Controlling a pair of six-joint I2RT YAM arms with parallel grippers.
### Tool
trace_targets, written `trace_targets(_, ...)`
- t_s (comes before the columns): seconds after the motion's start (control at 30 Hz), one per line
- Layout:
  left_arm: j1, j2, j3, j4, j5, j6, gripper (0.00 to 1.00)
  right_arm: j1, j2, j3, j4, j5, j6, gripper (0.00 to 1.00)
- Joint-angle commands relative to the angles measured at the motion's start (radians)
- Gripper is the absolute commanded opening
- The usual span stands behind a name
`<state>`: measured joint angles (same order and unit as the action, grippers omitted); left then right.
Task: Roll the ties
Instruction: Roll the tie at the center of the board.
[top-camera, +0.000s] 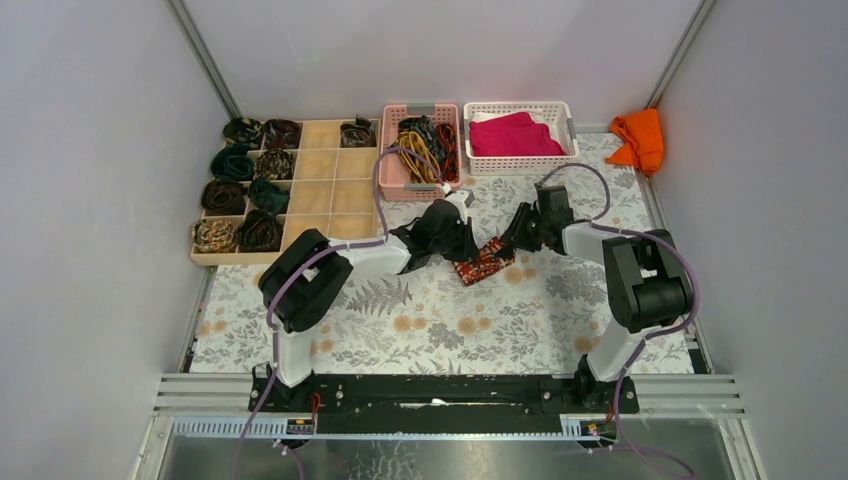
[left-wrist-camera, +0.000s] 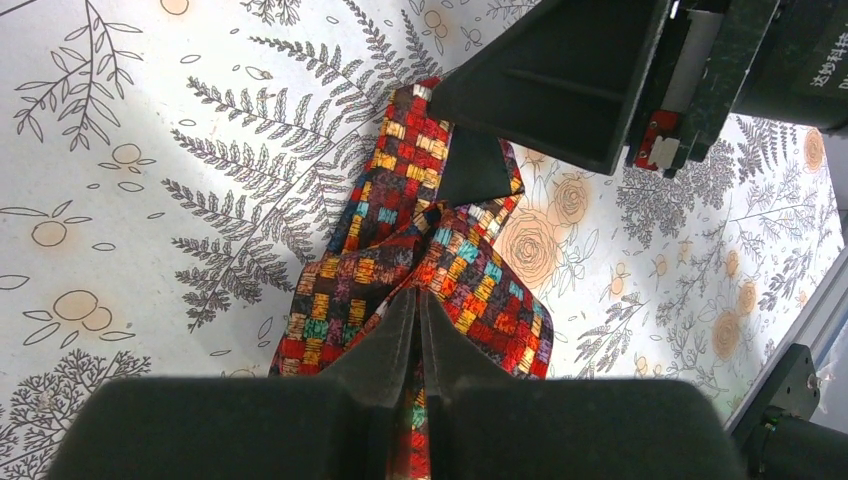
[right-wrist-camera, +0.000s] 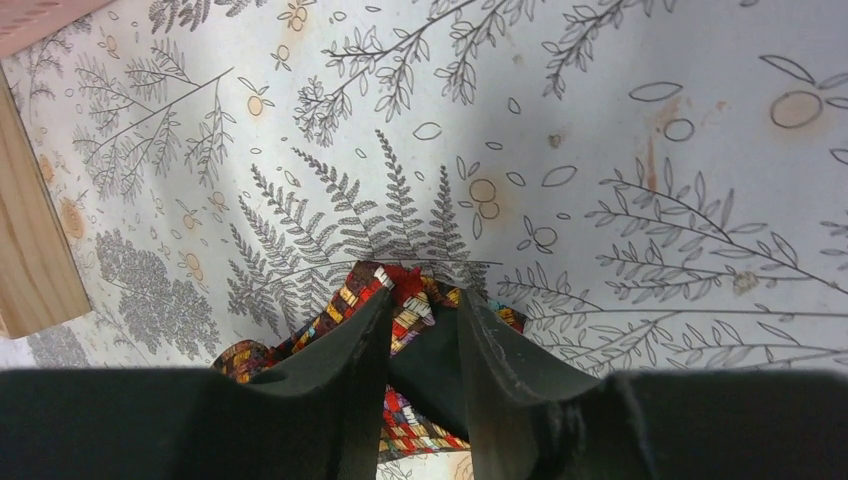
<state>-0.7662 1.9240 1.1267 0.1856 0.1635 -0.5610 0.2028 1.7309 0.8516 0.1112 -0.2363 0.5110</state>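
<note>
Pinching the tie (left-wrist-camera: 400, 240), lying in front of the pink basket (top-camera: 420, 108), with the left claw (left-wrist-camera: 418, 296), fingers nearly together on the cloth. Straddling its other end with the right claw (right-wrist-camera: 425, 302), fingers partly apart. Sitting left of that basket, a tray (top-camera: 320, 165) holding rolled ties (top-camera: 245, 195); right of it, a white basket (top-camera: 515, 106).

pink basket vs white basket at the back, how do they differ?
The pink basket holds a tangle of patterned ties; the white basket holds plain magenta cloth. The pink basket looks narrower than the white basket and stands nearer the wooden tray. Both are slotted, side by side.
</note>
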Motion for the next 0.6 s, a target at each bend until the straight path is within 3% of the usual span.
trace_targets(0.0,-0.008,-0.021,-0.021,0.008,-0.017,0.027,0.09,-0.002,0.029,0.043,0.02,-0.03,-0.018,0.35)
trace_targets(0.2,-0.006,-0.021,-0.023,0.008,-0.022,0.032,0.09,-0.002,0.032,0.055,0.025,-0.058,-0.019,0.33)
trace_targets(0.33,-0.006,-0.013,-0.02,0.009,-0.016,0.033,0.08,-0.002,0.014,0.046,0.043,-0.073,-0.012,0.39)
trace_targets(0.57,-0.007,-0.003,-0.018,0.016,-0.007,0.031,0.08,-0.002,0.047,0.058,0.059,-0.098,-0.011,0.37)
